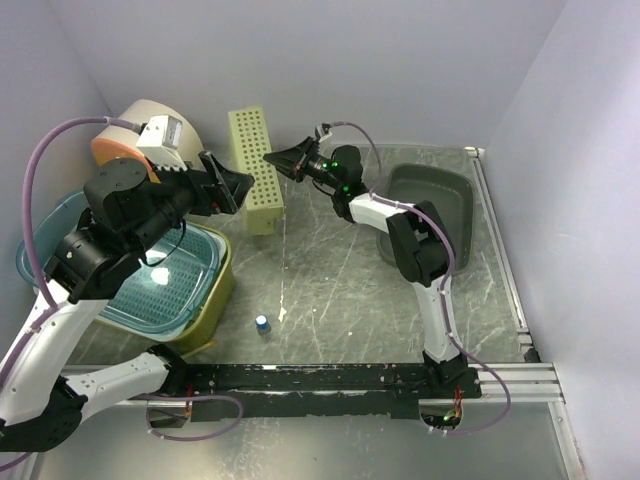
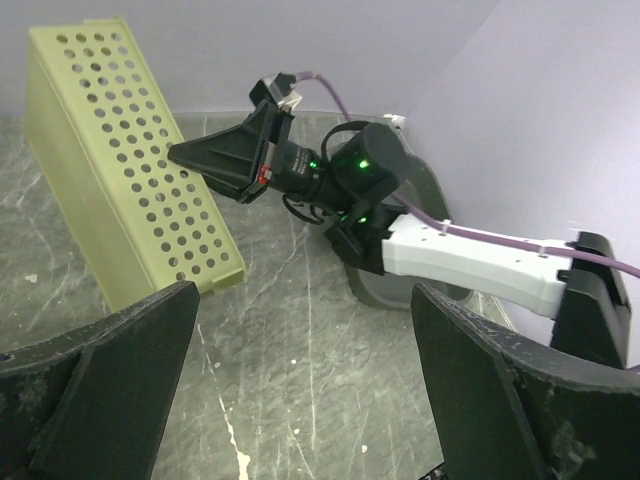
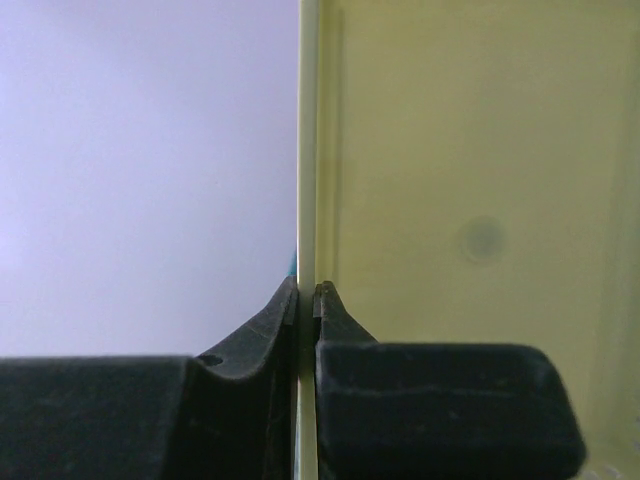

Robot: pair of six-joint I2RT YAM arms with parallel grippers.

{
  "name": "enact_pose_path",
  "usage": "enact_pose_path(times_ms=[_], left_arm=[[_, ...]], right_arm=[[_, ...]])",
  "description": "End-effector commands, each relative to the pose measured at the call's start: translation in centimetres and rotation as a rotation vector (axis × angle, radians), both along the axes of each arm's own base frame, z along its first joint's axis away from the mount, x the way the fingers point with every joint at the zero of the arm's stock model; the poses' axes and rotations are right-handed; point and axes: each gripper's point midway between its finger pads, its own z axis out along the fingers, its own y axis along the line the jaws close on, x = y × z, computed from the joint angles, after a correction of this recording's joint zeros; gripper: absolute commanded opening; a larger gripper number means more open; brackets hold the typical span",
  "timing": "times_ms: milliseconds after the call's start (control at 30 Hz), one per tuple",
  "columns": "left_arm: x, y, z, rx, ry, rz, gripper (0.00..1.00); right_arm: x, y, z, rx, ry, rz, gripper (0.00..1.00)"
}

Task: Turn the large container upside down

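Where the two arms meet over the table [image 1: 330, 280], one large container [image 1: 255, 170], pale green and perforated, stands on edge near the back wall. One grey tub [image 1: 440, 195] sits to the right, one teal basket [image 1: 165, 285] nests in one yellow-green bin [image 1: 225, 268] on the left, and one small blue-capped item [image 1: 261, 323] lies in front. The right arm stretches leftward, the right gripper [image 1: 275, 158] pinched tight on the container's thin wall. The left arm bends over the basket, the left gripper [image 1: 235, 185] spread wide and holding nothing.
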Motion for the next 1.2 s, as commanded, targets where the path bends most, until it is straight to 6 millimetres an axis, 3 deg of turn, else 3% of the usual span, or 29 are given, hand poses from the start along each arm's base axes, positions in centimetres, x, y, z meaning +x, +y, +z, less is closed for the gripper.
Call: enact_pose_path(times_ms=[0, 233, 300, 533, 633, 800, 933, 1000, 1100, 1167], left_arm=[[0.1, 0.1, -0.4, -0.006, 0.014, 0.013, 0.99], [1.1, -0.9, -1.8, 0.011, 0.047, 0.0, 0.99], [1.1, -1.2, -2.2, 0.011, 0.056, -0.009, 0.99], [0.9, -2.1, -3.4, -0.009, 0.015, -0.064, 0.99], [1.1, -2.8, -4.7, 0.023, 0.056, -0.09, 0.99], [1.5, -3.9, -6.5, 0.041, 0.105, -0.125, 0.99], [1.6, -4.7, -7.6, 0.051, 0.132, -0.154, 0.99], [1.6, -5.3, -8.1, 0.057, 0.129, -0.191, 0.99], [1.5, -5.9, -8.6, 0.065, 0.126, -0.223, 0.99], [1.7, -6.0, -9.0, 0.074, 0.131, -0.224, 0.99]], right_arm=[[-0.5, 0.3, 2.6, 0.196, 0.032, 0.043, 0.0], [-1.2, -1.4, -0.9, 0.234, 0.131, 0.043, 0.0], [-0.2, -3.7, -1.7, 0.24, 0.149, 0.002, 0.0], [1.1, -8.0, -6.2, 0.266, 0.297, -0.076, 0.01], [2.1, -8.7, -8.1, 0.192, 0.332, -0.131, 0.21], [4.7, -7.9, -10.6, -0.045, 0.337, -0.183, 0.39], [6.2, -8.7, -12.6, -0.272, 0.336, -0.258, 0.7], [7.2, -9.6, -12.5, -0.367, 0.321, -0.276, 0.86], [8.8, -11.6, -12.6, -0.557, 0.287, -0.295, 0.97], [9.8, -13.9, -12.3, -0.72, 0.259, -0.338, 1.0]])
